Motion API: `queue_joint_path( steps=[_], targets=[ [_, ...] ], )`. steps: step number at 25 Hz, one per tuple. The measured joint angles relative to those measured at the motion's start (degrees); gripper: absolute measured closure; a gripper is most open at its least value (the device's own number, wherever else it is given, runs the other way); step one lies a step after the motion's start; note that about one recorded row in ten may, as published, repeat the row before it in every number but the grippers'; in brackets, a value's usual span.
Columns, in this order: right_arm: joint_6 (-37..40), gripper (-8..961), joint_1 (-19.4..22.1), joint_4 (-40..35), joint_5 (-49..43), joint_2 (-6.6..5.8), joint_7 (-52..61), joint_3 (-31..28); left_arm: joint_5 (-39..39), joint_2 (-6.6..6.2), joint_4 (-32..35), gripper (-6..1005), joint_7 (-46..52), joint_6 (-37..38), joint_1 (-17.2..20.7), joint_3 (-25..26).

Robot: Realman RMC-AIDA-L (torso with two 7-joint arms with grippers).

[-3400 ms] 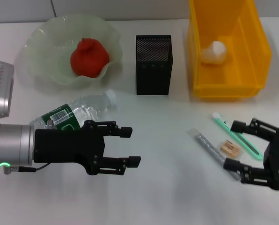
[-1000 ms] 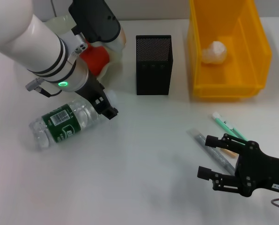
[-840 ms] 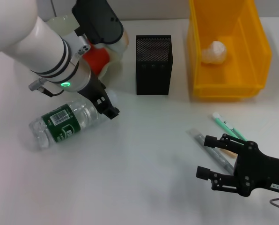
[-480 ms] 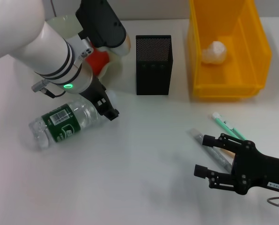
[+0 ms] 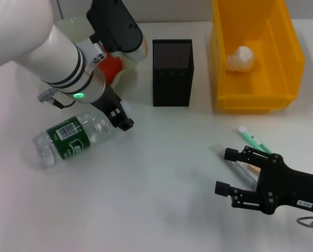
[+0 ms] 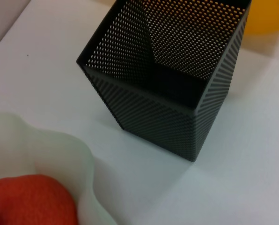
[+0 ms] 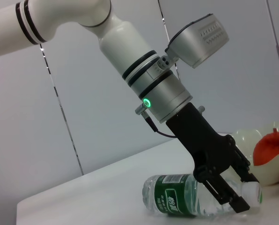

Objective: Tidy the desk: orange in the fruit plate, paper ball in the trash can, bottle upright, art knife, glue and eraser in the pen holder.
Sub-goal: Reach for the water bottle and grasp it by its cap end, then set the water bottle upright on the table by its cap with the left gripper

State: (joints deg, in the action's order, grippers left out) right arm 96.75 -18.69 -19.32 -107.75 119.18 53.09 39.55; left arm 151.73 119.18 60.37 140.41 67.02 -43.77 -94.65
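A clear bottle with a green label (image 5: pixel 70 137) lies on its side at the left of the table; it also shows in the right wrist view (image 7: pixel 177 201). My left gripper (image 5: pixel 121 118) points down at its cap end, open, with fingers (image 7: pixel 231 199) on either side of the neck. The orange (image 5: pixel 110 67) sits in the pale fruit plate (image 5: pixel 72 26). The paper ball (image 5: pixel 240 58) lies in the yellow bin (image 5: pixel 295 58). My right gripper (image 5: pixel 223 170) is open and empty just above the table, over the art knife (image 5: pixel 222 153). The green glue stick (image 5: pixel 251 137) lies beside it. The eraser is partly hidden.
The black mesh pen holder (image 5: pixel 172 73) stands upright at the middle back, between plate and bin; it fills the left wrist view (image 6: pixel 163 93), beside the plate rim (image 6: pixel 60 154) and the orange (image 6: pixel 32 199). My left arm covers much of the plate.
My left arm has swung up and over, now pointing down at the bottle's neck, and has barely moved in the last second. My right gripper has crept left over the art knife.
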Motion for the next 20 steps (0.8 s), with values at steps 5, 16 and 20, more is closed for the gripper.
queue_joint_path(
  steps=[5, 16, 20],
  targets=[
    [-0.13, 121, -0.05, 0.08, 0.02, 0.00, 0.00, -0.01, -0.42, -0.01, -0.17, 337, 0.15, -0.19, -0.18, 0.28],
    [-1.31, 122, -0.29, 0.06, 0.27, 0.00, -0.01, 0.00, -0.25, -0.01, 0.50, 564, -0.01, -0.29, -0.22, 0.53],
    [-1.50, 122, -0.30, 0.07, 0.34, 0.00, 0.00, -0.02, -0.54, -0.01, 2.76, 563, 0.28, 0.62, 0.48, 0.51]
  ],
)
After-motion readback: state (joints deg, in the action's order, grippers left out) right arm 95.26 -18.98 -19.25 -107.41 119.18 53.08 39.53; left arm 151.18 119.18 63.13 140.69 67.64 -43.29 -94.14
